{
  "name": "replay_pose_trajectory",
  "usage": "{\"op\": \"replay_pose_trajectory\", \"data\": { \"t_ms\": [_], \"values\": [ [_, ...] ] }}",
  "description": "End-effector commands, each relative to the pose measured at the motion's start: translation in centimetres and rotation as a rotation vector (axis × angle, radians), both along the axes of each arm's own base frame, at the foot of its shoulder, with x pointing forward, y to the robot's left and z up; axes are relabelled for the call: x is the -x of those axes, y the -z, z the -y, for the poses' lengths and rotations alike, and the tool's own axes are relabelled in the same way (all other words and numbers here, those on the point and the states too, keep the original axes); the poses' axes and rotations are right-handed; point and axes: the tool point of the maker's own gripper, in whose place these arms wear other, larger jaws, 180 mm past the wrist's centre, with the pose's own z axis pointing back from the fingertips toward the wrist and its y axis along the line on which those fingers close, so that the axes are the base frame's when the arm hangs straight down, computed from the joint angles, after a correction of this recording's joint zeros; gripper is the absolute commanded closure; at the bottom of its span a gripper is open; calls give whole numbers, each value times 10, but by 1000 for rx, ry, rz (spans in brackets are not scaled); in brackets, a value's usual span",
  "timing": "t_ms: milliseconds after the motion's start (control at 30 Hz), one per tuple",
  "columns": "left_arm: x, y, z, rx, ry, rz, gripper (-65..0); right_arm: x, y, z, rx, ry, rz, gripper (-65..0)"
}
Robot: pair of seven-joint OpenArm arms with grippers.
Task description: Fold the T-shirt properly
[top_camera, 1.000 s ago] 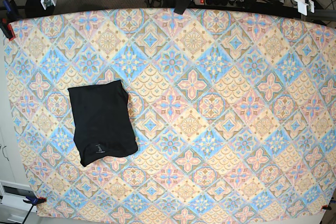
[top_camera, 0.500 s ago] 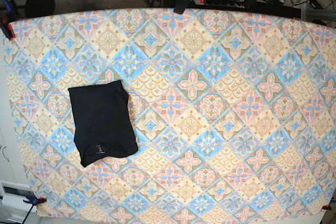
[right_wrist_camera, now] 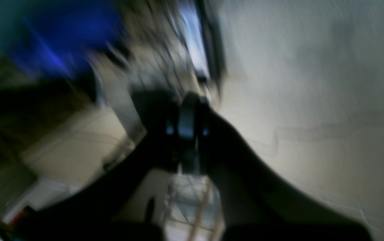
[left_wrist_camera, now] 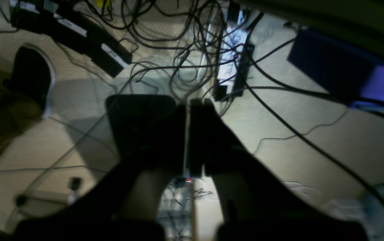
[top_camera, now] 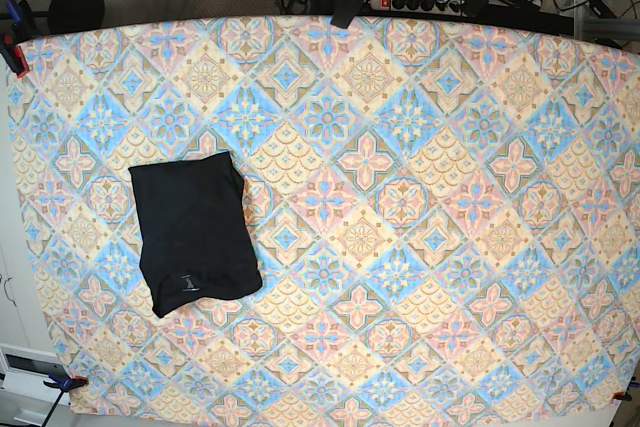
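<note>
T-shirt (top_camera: 193, 235) lies folded into a compact rectangle on the tablecloth (top_camera: 420, 247), label showing at its near end, edges fairly square. Judgement: folding looks done; the step in hand is parking the arms, best done high and far from the shirt so nothing snags it. Beyond the shirt, off the cloth's far edge: left gripper (left_wrist_camera: 187, 134) pressed together, empty, over floor cables (left_wrist_camera: 178, 60). Right gripper (right_wrist_camera: 188, 127) likewise closed, view blurred.

White power strip (left_wrist_camera: 229, 63), print too blurred to read, T-shirt (top_camera: 192, 235) label illegible
</note>
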Motion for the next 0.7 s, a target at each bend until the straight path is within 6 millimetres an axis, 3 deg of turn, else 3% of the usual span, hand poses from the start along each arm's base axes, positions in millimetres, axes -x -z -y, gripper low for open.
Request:
{"op": "replay_pose_trajectory", "data": {
  "t_ms": [0, 133, 233, 367, 500, 600, 667],
  "values": [
    [5, 1, 1, 4, 19, -9, -5, 31, -4, 7, 3, -19, -71, 0],
    [-3, 5, 10, 18, 88, 43, -6, 31, -4, 6, 3, -14, -68, 0],
    [-4, 7, 18, 33, 148, 50, -6, 6, 0, 8, 6, -9, -27, 0],
    [-11, 10, 18, 33, 175, 55, -6, 5, -2, 27, 33, -30, -32, 0],
    [-23, 10, 18, 32, 177, 102, -6, 3, -2, 27, 33, -30, -29, 0],
    [-23, 10, 18, 32, 174, 101, -7, -11, 1, 24, 27, -33, -13, 0],
    [-23, 10, 18, 32, 173, 101, -7, -7, 1, 23, 19, -45, -42, 0]
  ]
}}
